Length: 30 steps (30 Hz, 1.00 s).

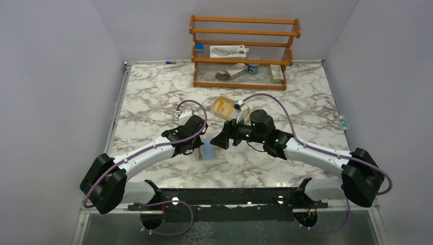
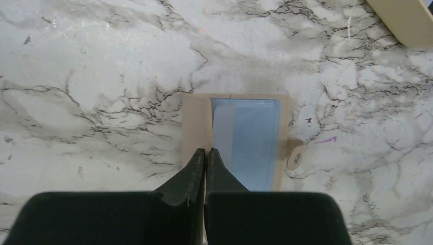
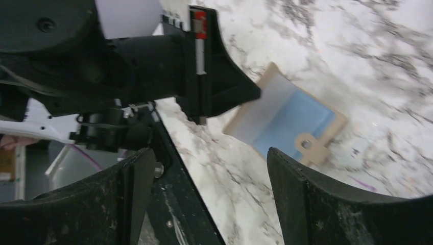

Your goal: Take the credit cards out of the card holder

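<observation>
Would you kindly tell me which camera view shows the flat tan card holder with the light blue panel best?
The left wrist view: the flat tan card holder lies open, sharp and nearly whole. The top external view shows it small and distant; the right wrist view shows it blurred and slanted.

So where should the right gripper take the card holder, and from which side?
Probably the snap tab. The card holder lies open and flat on the table, so its edges give little to pinch; the tab juts past one edge. Come from that side, opposite the shut left gripper.
</observation>
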Tool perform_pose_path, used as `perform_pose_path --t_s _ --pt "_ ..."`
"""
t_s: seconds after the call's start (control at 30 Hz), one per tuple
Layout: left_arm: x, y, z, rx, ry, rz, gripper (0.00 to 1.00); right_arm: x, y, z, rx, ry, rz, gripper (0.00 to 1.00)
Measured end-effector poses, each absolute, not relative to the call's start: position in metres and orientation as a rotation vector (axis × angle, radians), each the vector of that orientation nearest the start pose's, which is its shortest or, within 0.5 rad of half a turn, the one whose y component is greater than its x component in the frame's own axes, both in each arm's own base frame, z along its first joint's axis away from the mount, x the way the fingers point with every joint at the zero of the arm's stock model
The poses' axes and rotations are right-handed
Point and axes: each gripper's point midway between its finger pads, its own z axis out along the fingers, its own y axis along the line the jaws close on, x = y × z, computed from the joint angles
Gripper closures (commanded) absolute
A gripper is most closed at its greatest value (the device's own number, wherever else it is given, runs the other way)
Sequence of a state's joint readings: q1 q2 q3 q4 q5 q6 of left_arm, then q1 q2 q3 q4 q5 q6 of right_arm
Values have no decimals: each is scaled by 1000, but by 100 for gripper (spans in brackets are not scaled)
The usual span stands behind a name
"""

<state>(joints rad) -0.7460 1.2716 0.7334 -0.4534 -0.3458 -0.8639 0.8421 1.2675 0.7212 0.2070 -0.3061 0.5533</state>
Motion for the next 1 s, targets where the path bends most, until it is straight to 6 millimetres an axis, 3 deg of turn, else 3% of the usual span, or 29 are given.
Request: perform_pose_path --t_s 0.13,0.3,0.43,0.7,0.83,1.0 --pt "242 -189 70 -290 2471 -310 100 202 362 189 -579 1991 1299 17" --pt "242 -198 71 -280 2476 -361 100 196 394 192 -697 1972 1219 20" --pt "239 -198 68 -263 2496 -362 100 182 406 173 -760 1993 1158 22" --pt "242 -195 67 -274 2503 -370 100 184 363 105 -695 2161 946 23" --pt "243 -193 67 -280 2507 -375 100 178 342 86 -690 2195 881 23" --pt "243 -193 67 -271 2514 -383 100 183 340 73 -691 2223 826 23"
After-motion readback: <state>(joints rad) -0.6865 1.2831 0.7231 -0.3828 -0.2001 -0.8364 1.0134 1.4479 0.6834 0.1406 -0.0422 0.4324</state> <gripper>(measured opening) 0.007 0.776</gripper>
